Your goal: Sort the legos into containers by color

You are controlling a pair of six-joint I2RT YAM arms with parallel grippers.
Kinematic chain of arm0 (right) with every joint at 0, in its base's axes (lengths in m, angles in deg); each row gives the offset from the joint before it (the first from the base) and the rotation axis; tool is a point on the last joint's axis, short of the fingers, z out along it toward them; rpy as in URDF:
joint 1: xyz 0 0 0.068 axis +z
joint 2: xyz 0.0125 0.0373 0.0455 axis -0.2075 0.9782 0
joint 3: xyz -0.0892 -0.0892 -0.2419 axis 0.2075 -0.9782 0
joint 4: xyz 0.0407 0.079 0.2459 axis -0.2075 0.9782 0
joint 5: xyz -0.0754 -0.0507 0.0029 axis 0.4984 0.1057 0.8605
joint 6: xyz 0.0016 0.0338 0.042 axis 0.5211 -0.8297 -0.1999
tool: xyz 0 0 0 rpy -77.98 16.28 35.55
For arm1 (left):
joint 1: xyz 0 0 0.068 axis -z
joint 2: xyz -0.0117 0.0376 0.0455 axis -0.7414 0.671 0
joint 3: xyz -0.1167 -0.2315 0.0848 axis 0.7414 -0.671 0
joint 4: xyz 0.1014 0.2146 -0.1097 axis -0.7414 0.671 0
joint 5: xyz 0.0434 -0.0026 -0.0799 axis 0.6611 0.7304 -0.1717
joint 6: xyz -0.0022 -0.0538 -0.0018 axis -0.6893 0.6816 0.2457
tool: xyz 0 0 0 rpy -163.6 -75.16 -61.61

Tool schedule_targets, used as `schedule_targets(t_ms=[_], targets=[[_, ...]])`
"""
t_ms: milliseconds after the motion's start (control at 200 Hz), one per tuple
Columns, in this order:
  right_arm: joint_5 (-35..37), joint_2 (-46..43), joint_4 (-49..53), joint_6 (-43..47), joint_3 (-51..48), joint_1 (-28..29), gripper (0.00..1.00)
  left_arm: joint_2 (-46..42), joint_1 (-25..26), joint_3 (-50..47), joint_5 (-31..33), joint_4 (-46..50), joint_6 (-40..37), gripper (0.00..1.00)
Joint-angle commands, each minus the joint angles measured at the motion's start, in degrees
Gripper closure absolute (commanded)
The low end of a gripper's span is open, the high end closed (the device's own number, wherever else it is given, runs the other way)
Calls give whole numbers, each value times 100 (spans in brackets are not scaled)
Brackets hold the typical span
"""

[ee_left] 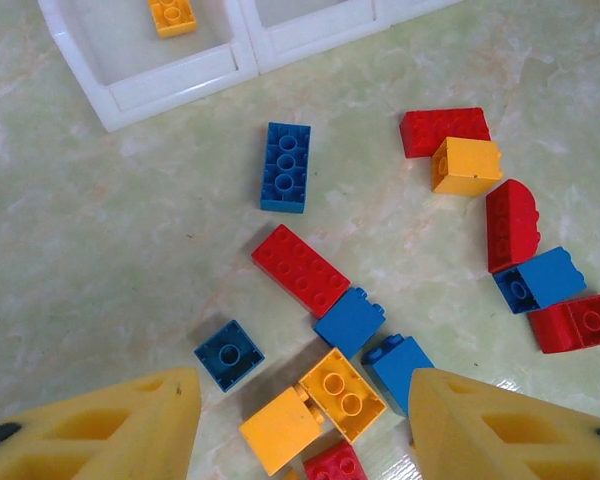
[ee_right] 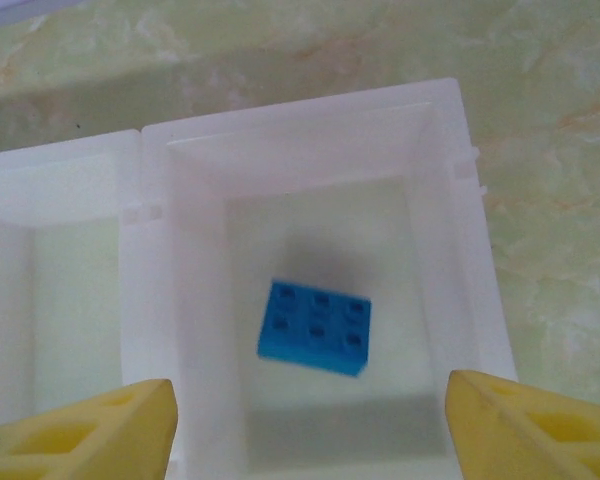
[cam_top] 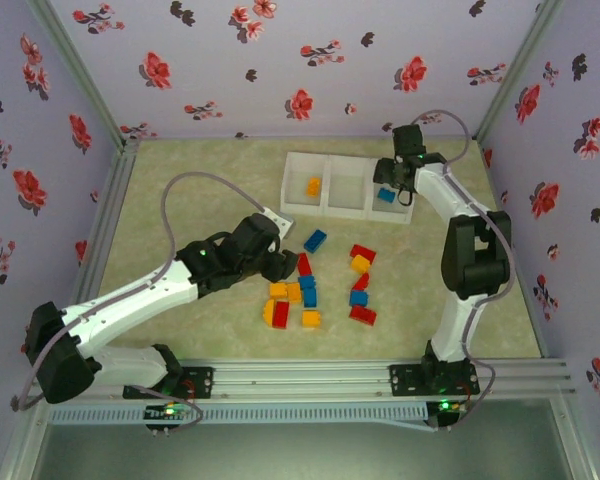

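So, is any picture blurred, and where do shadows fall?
Right wrist view: the blue brick is slightly soft, its faint shadow on the tray floor beside it. Left wrist view: the long red brick and others are sharp, with short shadows. Top view: even light, soft shadows.

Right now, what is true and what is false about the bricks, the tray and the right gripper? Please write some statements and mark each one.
1. A blue brick lies in the right compartment of the tray. True.
2. The orange-yellow brick in the tray lies in the middle compartment. False: it lies in the left one.
3. The right gripper holds a brick. False: it is open above the blue brick.
4. Red bricks lie on the table, outside the tray. True.
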Motion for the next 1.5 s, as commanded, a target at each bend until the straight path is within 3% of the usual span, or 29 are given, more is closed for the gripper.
schedule_targets(t_ms=[0, 435, 775, 1175, 1490], targets=[[-16, -157, 265, 75, 90, 14, 28, -108, 50, -13, 113, 21, 79, 41], [548, -2096, -38, 133, -1991, 1199, 29, 257, -4, -37, 383, 603, 1042, 40], [801, -3327, -462, -537, -3807, 1870, 30, 903, -47, -183, 149, 929, 2033, 40], [1056, -3563, -227, -711, -4021, 2054, 31, 931, 107, -1086, -205, 757, 3176, 51], [1089, -3482, -236, -765, -4097, 2063, 32, 1059, 375, -1221, -306, 599, 3382, 51]])
